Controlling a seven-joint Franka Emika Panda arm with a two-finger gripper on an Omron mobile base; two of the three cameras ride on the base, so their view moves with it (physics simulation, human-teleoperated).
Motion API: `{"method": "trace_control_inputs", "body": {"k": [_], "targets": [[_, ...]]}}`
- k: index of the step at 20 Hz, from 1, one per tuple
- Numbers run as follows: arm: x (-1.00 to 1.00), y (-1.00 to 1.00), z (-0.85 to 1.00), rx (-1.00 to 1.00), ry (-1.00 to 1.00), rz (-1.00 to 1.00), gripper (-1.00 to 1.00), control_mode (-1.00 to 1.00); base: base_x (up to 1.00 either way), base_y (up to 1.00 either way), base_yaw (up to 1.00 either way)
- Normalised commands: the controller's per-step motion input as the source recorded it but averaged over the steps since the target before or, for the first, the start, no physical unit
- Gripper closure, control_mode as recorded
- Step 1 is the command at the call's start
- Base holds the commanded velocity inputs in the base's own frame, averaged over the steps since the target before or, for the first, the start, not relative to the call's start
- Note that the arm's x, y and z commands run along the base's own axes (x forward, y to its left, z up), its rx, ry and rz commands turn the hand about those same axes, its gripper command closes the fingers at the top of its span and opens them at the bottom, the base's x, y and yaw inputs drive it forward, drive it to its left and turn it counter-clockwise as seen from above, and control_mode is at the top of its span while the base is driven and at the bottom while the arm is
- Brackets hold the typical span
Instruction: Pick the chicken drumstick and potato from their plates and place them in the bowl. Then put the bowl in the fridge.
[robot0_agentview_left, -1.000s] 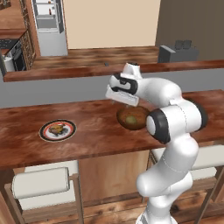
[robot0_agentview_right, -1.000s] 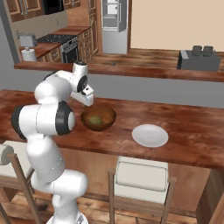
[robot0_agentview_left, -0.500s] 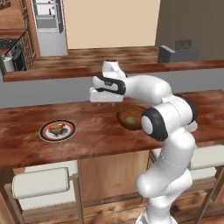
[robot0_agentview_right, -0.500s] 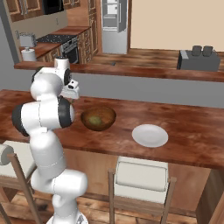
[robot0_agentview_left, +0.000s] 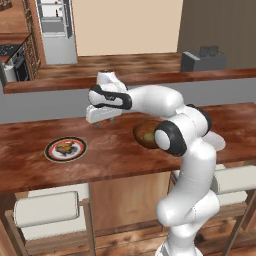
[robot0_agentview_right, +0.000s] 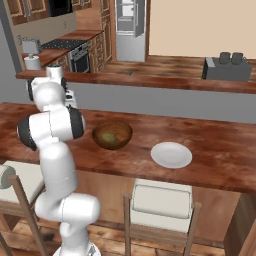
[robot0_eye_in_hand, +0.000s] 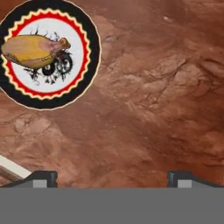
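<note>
Two plates, black-rimmed plate (robot0_agentview_left: 65, 149) and white plate (robot0_agentview_right: 171, 154), one bowl (robot0_agentview_right: 112, 135), one drumstick (robot0_eye_in_hand: 33, 49), one potato (robot0_agentview_right: 110, 137)

— What are you losing sight of from the left base camera?

— The arm is covering the right half of the wooden bowl (robot0_agentview_left: 144, 134) and most of the white plate (robot0_agentview_left: 218, 142).

— And in the hand view?

— The frame's edge is cutting off the left side of the black-rimmed plate (robot0_eye_in_hand: 92, 57), and the drumstick (robot0_eye_in_hand: 30, 49) is hiding part of its centre pattern.
</note>
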Motion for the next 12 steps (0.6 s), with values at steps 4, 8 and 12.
{"method": "trace_control_inputs", "body": {"k": [4, 8, 12], "targets": [[0.02, 0.54, -0.08, 0.00, 0.00, 0.23, -1.00, -1.00, 0.00, 0.00, 0.00], [0.00, 0.48, -0.12, 0.09, 0.05, 0.02, -1.00, -1.00, 0.00, 0.00, 0.00], [0.01, 0.44, -0.19, 0.09, 0.10, -0.11, -1.00, -1.00, 0.00, 0.00, 0.00]]}}
